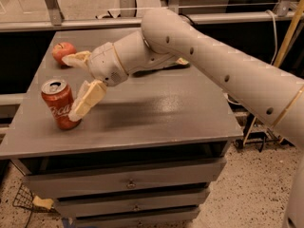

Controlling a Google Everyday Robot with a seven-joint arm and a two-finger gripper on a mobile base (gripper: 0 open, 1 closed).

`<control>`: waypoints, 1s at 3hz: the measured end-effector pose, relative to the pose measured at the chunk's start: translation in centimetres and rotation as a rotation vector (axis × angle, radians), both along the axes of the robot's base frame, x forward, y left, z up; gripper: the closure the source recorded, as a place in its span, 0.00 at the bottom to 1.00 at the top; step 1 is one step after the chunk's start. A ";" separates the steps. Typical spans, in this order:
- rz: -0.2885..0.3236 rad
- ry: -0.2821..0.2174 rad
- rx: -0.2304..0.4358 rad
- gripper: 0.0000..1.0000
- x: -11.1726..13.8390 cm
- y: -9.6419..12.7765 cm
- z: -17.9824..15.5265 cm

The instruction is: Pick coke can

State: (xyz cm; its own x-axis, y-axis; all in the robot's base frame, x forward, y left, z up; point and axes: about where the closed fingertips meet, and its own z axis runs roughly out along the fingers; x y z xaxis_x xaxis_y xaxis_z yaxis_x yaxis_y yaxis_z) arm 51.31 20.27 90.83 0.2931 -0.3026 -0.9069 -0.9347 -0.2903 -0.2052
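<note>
The coke can [57, 103], red with white script and a silver top, stands upright near the front left edge of the grey table [156, 113]. My gripper [76, 87] is open. Its near finger [88, 99] reaches down to the can's right side and looks to be touching it. Its far finger [77, 59] sits above and behind the can. The can lies at the mouth of the open fingers, not clasped.
A red apple [63, 51] lies at the table's back left, just behind the far finger. My arm [213, 61] crosses the table from the right. Drawers [128, 184] are below the tabletop. A rail and dark gap run behind the table.
</note>
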 end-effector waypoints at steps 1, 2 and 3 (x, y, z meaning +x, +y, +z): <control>0.033 0.007 0.002 0.02 -0.1 1.3 0.0; 0.042 0.006 -0.005 0.25 -0.1 1.8 0.1; 0.032 0.009 -0.008 0.48 0.2 1.7 0.3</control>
State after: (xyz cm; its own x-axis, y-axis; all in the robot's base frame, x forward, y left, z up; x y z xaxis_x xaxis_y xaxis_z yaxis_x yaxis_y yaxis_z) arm 51.51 21.98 91.15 0.2947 -0.3009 -0.9070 -0.9268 -0.3213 -0.1946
